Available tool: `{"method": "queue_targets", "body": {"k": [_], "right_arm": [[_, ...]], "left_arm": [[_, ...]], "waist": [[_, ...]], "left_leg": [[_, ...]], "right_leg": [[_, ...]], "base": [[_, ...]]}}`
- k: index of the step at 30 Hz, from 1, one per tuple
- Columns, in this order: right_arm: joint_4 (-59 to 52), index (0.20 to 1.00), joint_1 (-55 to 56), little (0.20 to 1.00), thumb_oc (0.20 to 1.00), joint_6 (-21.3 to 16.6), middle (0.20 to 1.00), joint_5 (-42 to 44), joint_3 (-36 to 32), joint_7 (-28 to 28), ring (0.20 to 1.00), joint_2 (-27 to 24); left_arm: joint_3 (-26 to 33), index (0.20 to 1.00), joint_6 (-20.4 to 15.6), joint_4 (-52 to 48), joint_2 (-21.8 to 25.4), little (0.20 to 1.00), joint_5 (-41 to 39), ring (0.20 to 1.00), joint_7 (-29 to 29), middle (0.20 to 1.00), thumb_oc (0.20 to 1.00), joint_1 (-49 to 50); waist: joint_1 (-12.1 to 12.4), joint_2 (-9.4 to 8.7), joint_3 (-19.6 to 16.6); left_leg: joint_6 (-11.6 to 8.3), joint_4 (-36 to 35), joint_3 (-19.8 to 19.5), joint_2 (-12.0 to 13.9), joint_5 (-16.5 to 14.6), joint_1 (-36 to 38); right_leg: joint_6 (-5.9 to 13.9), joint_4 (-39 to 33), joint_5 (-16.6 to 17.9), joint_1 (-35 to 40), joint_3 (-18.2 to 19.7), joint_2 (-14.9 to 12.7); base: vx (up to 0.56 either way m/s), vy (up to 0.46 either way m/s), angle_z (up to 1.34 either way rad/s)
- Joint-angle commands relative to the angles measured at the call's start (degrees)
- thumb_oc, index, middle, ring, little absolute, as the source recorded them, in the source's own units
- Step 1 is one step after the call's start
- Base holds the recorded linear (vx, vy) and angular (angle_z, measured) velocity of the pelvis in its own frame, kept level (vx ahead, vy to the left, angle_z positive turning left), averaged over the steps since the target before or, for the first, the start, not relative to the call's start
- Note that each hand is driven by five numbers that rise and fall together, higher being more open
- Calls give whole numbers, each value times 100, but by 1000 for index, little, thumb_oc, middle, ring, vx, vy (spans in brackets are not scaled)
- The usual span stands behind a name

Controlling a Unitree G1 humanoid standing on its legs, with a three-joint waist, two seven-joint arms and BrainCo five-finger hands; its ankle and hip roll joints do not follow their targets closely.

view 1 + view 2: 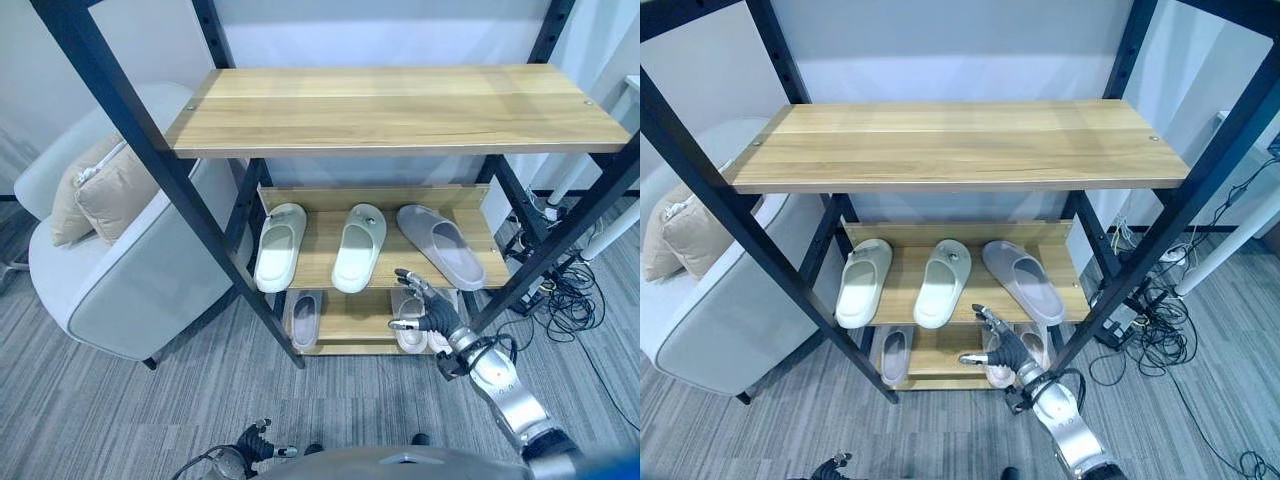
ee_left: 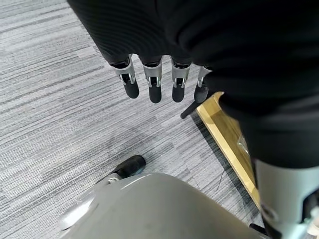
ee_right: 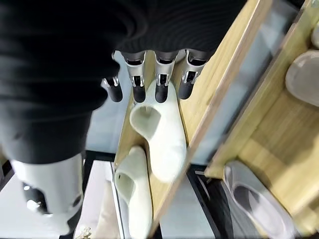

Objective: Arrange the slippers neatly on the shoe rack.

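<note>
The robot's right hand [image 1: 428, 312], fingers relaxed and empty, hovers before the skewed grey foam slipper [image 1: 441, 246] on the wooden middle shelf [image 1: 320, 240]. A clumsy nudge could push it off the edge; the left hand [image 2: 154, 82] hangs loosely open above the floor.

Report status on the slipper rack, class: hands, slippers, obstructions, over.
Right hand open, empty, at middle shelf front edge. Left hand open, low over floor. Two white slippers straight, grey slipper angled; more slippers on bottom shelf. Nothing blocking.
</note>
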Motion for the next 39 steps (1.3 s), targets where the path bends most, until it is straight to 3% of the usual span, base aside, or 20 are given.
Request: {"method": "queue_targets", "body": {"k": [1, 12, 24, 30, 39], "right_arm": [[-69, 1000, -417, 1000, 1000, -259, 1000, -180, -212, -500, 1000, -51], [1434, 1000, -1639, 1000, 1000, -120, 1000, -260, -490, -1284, 1000, -43], [1728, 1000, -2037, 1000, 1000, -147, 1000, 153, -628, -1533, 1000, 29], [1648, 1000, -2158, 1000, 1000, -163, 1000, 366, -650, -1625, 1000, 178], [1787, 1000, -2306, 1000, 1000, -93, 1000, 209, -623, -1963, 1000, 447]], "left_arm": [[-201, 1000, -90, 470, -297, 1000, 100, 1000, 75, 1000, 1000, -266], [-375, 1000, -85, 417, -261, 1000, 28, 1000, 121, 1000, 1000, -268], [-565, 1000, -144, 304, -327, 1000, -150, 1000, 201, 1000, 1000, -580], [-601, 1000, -142, 255, -295, 1000, -202, 1000, 260, 1000, 1000, -672], [-704, 1000, -126, 236, -375, 1000, -232, 1000, 336, 1000, 1000, -677]], "waist": [[178, -105, 176], [568, -25, 428], [714, -3, 591], [888, -22, 645], [1001, -14, 684]], "left_leg": [[109, 75, 187, -140, -259, -53], [112, 75, -35, -212, -133, -498], [34, 75, -352, -286, 30, -1035], [2, 75, -662, -341, 82, -1223], [-1, 75, -848, -384, 99, -1315]], "right_leg": [[375, 63, -136, 176, -60, -171], [388, 63, -129, -79, -230, -222], [404, 63, -45, -368, -565, -303], [413, 63, -84, -348, -908, -335], [419, 63, -115, -315, -1120, -371]], "base": [[43, 4, 10], [12, 16, 15], [-8, 19, 16], [4, 24, 25], [11, 20, 14]]}}
